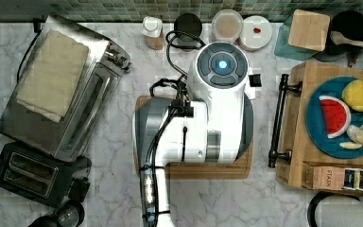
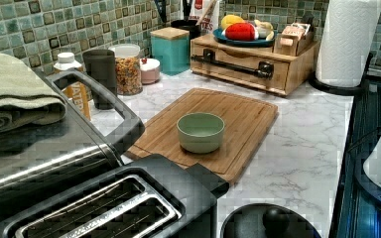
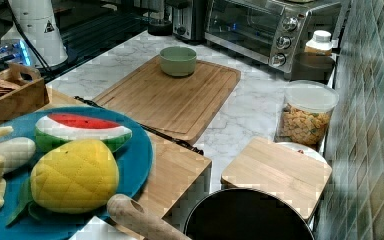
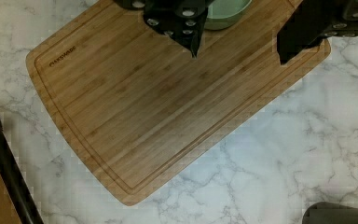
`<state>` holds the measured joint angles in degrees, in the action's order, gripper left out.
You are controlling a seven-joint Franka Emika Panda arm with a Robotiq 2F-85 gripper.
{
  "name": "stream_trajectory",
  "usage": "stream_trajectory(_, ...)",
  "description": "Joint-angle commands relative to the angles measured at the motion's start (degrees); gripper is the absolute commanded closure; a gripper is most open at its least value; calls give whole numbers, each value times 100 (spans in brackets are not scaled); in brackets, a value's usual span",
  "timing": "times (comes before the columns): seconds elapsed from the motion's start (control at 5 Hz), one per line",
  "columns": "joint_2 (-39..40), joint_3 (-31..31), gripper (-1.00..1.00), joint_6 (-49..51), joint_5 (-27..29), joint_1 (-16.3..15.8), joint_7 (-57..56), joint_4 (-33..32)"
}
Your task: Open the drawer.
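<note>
Your black two-fingered gripper (image 4: 237, 46) hangs spread and empty above the flat bamboo cutting board (image 4: 168, 102), stamped "CHARSMADE" as far as you can read it. Well apart, the wide light-wood drawer (image 2: 238, 64) sits shut in its box, a "STASH" carton (image 1: 325, 177) on top. Its long dark metal bar handle (image 1: 278, 120) runs top to bottom in the top view, facing the board.

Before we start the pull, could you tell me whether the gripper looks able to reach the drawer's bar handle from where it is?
Probably yes. The gripper hangs open above the cutting board, and only bare marble counter separates the board from the drawer handle.
</note>
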<state>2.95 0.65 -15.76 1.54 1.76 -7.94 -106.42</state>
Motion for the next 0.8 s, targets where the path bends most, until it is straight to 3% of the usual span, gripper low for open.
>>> stream_trajectory(0.2,1,6,-100,0,38,9,-3,-60)
stream_trajectory(0.4,1,0,-100,0,38,3,-3,-60)
stream_trajectory(0.8,-4,-121,-100,-289,-684,198,-946,-350)
